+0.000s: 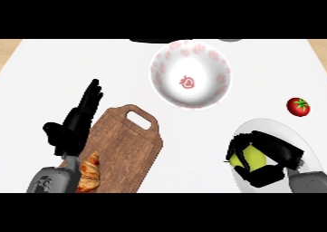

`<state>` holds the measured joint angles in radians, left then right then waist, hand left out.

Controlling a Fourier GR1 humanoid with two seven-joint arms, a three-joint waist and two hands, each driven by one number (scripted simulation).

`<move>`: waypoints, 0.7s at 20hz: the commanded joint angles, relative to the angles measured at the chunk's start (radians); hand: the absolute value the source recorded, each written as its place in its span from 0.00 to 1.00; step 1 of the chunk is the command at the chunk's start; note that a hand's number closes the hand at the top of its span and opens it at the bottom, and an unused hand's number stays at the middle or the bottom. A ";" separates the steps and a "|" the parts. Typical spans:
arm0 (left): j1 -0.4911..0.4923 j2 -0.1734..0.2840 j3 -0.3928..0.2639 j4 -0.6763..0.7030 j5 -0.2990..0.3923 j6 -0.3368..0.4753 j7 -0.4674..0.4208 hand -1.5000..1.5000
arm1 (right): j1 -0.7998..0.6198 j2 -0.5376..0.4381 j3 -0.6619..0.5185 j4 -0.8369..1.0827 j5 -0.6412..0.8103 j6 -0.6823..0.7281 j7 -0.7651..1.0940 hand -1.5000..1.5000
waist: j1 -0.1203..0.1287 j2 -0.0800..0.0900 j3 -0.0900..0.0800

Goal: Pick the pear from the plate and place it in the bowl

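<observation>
A yellow-green pear (249,158) lies on a white plate (284,128) at the lower right. My right hand (276,152) is curled round the pear, fingers over its top and thumb below, hiding most of it. The white bowl (190,74) with red markings stands at the upper middle, with nothing in it. My left hand (75,124) rests open at the left, fingers straight and pointing up, beside the cutting board.
A wooden cutting board (122,149) with a handle hole lies at the lower left, a croissant (90,173) on its near end. A red tomato (299,106) sits on the white counter right of the bowl, just above the plate.
</observation>
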<state>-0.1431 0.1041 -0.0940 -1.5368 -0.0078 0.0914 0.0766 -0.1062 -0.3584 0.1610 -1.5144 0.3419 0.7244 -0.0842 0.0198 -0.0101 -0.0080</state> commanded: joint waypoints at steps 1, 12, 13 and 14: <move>-0.008 -0.034 -0.023 0.005 -0.019 0.030 0.017 0.50 | -0.033 0.187 0.195 -0.124 0.018 -0.030 -0.073 1.00 | 0.002 0.004 0.009; 0.003 0.012 0.047 0.003 0.025 -0.011 -0.005 0.50 | 0.092 0.314 0.245 -0.587 -0.048 -0.132 -0.043 1.00 | -0.033 0.006 0.007; -0.003 0.014 0.041 -0.008 0.012 -0.003 0.015 0.50 | 0.098 0.341 0.270 -0.667 -0.042 -0.145 0.023 1.00 | -0.036 0.004 0.007; -0.003 -0.027 0.002 -0.020 -0.022 0.037 0.034 0.50 | 0.076 0.356 0.303 -0.646 -0.008 -0.213 0.021 1.00 | -0.028 0.006 0.008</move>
<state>-0.1382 0.0986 -0.0784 -1.5527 -0.0113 0.1050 0.0952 -0.0274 -0.0418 0.4270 -2.0278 0.3181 0.5821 -0.1207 -0.0090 -0.0056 -0.0005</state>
